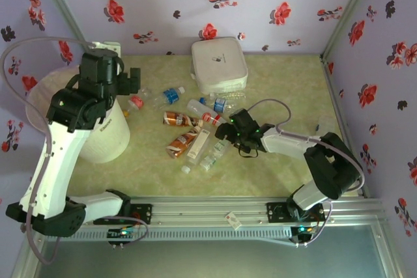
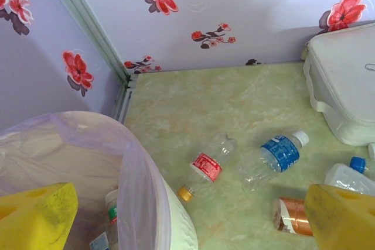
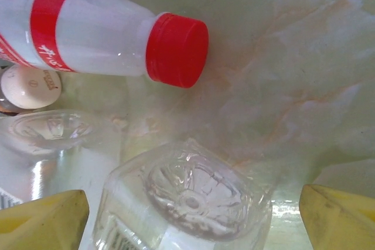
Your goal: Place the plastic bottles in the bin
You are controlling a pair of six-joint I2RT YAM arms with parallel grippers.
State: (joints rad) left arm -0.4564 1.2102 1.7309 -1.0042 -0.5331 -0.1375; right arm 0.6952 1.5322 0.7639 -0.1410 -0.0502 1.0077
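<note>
Clear bottle (image 3: 187, 203) seen base-on, between the wide-open fingers (image 3: 44, 221) of the right gripper (image 3: 193, 197).

The right gripper's jaws stand apart on either side of that bottle without clamping it, well right of the bin (image 1: 98, 141) and low on the green table (image 1: 287, 83). A red-capped bottle (image 3: 88, 33) lies just past it. The other bottles (image 1: 189, 128) lie in a loose heap right of the bin, all on their sides. Two of them, one red-labelled (image 2: 205, 167) and one blue-labelled (image 2: 275, 153), lie nearer the bin. The left gripper (image 2: 190, 194) hangs over the bin's right rim, jaws spread wide and holding nothing. Inside the bin's pale bag a bottle (image 2: 111, 209) rests against the wall. A white box (image 1: 219, 64) sits far right of the bin, by the flowered back wall.
</note>
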